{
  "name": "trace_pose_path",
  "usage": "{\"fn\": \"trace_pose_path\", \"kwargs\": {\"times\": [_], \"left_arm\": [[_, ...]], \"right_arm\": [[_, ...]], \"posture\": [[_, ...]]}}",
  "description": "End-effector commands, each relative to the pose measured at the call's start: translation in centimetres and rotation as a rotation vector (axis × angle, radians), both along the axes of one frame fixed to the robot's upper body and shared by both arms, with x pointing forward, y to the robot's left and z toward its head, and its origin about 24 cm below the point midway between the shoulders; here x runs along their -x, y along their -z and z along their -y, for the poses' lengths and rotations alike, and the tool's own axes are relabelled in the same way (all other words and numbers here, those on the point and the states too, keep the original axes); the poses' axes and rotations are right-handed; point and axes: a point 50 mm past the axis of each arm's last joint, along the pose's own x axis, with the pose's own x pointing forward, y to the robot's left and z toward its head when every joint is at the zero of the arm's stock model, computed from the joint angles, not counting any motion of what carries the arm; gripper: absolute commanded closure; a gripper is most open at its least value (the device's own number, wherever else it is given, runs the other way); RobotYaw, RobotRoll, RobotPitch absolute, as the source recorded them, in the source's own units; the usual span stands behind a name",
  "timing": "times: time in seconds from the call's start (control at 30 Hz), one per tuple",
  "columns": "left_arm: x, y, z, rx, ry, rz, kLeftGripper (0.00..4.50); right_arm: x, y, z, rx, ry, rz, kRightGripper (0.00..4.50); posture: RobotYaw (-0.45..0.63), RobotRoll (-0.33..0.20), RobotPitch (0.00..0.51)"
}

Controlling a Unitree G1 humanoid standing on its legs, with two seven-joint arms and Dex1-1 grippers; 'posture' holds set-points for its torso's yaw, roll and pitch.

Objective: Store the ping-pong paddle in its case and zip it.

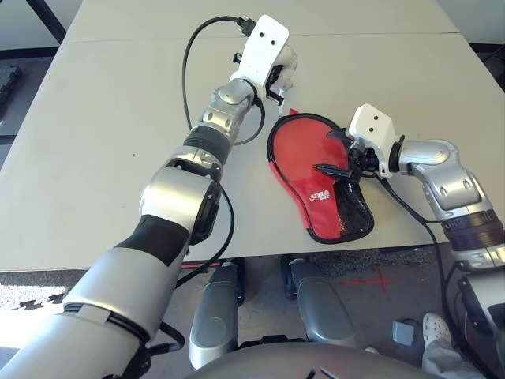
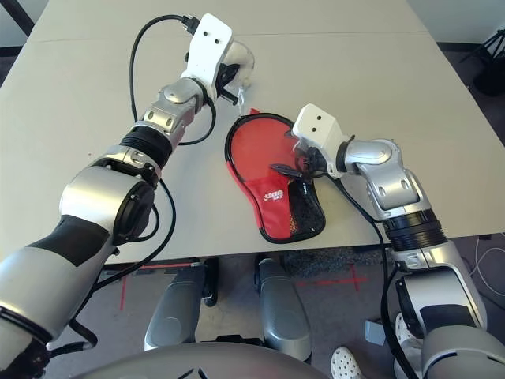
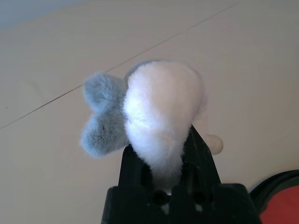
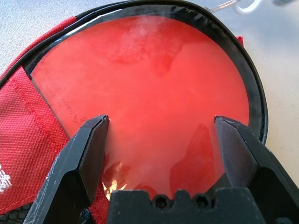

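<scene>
Paddle (image 4: 154, 93) is seen lying in open case (image 1: 312, 209). R gripper (image 4: 161, 154) is spread wide, empty. L gripper (image 3: 163, 163) is clamped on fluffy zip-pull (image 3: 154, 112); zip could be jammed if tugged w/ flap unaligned.

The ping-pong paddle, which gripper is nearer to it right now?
Right. The right gripper is open directly over the ping-pong paddle, which lies in the case. The left gripper is off beyond the case's far edge, shut on a fluffy white toy.
</scene>
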Motion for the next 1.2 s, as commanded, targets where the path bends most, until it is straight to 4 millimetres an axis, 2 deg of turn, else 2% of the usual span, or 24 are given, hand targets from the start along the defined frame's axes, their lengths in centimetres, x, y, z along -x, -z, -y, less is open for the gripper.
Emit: {"fn": "trace_pose_path", "kwargs": {"times": [0.03, 0.33, 0.47, 0.63, 0.67, 0.73, 1.0, 1.13, 1.2], "left_arm": [[0.6, -2.4, 2.3, 0.047, 0.058, 0.093, 4.21], [3.0, -1.9, 7.7, 0.067, 0.238, 0.054, 4.21], [4.5, -1.2, 10.2, 0.023, 0.357, 0.039, 4.21], [5.7, -0.1, 11.8, -0.031, 0.48, -0.032, 4.21], [5.7, 0.0, 11.8, -0.037, 0.479, -0.045, 3.65], [5.5, 0.0, 11.5, -0.041, 0.469, -0.055, 3.16], [3.0, -0.3, 7.3, -0.046, 0.361, -0.059, 0.09], [1.6, -0.9, 4.3, -0.039, 0.283, -0.047, 0.01], [1.3, -1.0, 3.5, -0.039, 0.267, -0.041, 0.01]], "right_arm": [[2.4, 7.5, 0.9, 0.127, 0.055, -0.321, 0.0], [2.6, 7.7, 0.5, 0.12, 0.06, -0.325, 0.0], [2.7, 7.7, 0.5, 0.118, 0.067, -0.325, 0.0], [2.9, 7.9, 0.3, 0.114, 0.073, -0.328, 0.0], [2.9, 7.9, 0.3, 0.112, 0.074, -0.327, 0.0], [2.9, 7.9, 0.3, 0.109, 0.076, -0.326, 0.0], [2.7, 8.0, 0.2, 0.105, 0.085, -0.319, 0.0], [2.6, 8.0, 0.0, 0.104, 0.081, -0.317, 0.0], [2.5, 8.0, 0.0, 0.105, 0.08, -0.316, 0.0]], "posture": [[-0.06, 0.0, 0.31], [-0.09, 0.0, 0.314], [-0.1, 0.0, 0.317], [-0.1, 0.0, 0.316], [-0.11, 0.0, 0.315], [-0.11, 0.0, 0.315], [-0.1, 0.0, 0.313], [-0.08, 0.0, 0.313], [-0.07, 0.0, 0.313]]}}
